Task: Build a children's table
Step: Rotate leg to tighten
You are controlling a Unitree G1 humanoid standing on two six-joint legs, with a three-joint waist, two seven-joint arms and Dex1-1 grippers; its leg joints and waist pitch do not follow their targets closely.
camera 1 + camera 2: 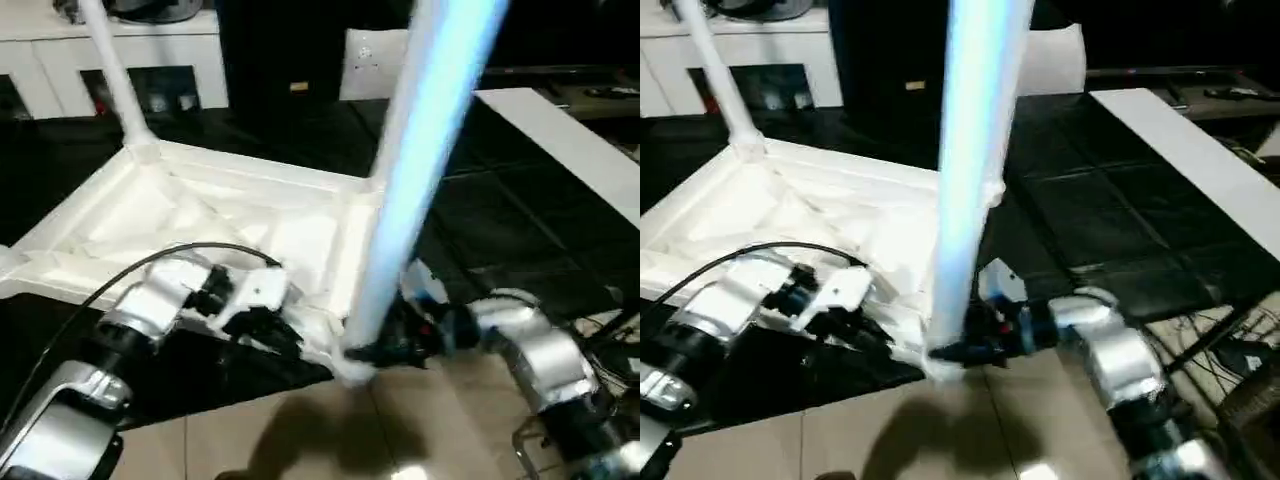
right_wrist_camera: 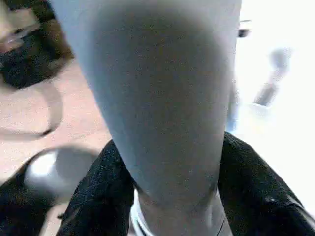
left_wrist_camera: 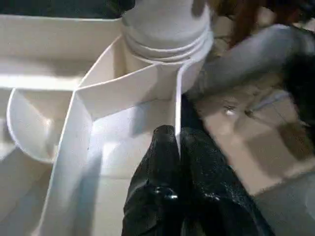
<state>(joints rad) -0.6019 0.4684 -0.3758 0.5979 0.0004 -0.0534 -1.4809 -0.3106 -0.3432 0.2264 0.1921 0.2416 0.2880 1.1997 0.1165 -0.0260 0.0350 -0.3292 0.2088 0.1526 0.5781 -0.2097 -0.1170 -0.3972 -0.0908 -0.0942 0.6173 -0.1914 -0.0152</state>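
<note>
Head views: the white plastic table top (image 1: 200, 215) lies upside down on a table covered in black sheeting, ribbed underside up. One tapered leg (image 1: 425, 170) stands in the near corner socket; a second leg (image 1: 112, 70) stands in the far corner. No legible writing is visible. The right gripper (image 1: 385, 350) grips the near leg at its base. The left gripper (image 1: 275, 335) rests at the top's near rim.

Left wrist view: the black fingers (image 3: 165, 162) are closed, pinching a thin rib (image 3: 178, 105) beside the socket.

Right wrist view: the fingers (image 2: 101, 191) clamp the smooth round leg from both sides.
</note>
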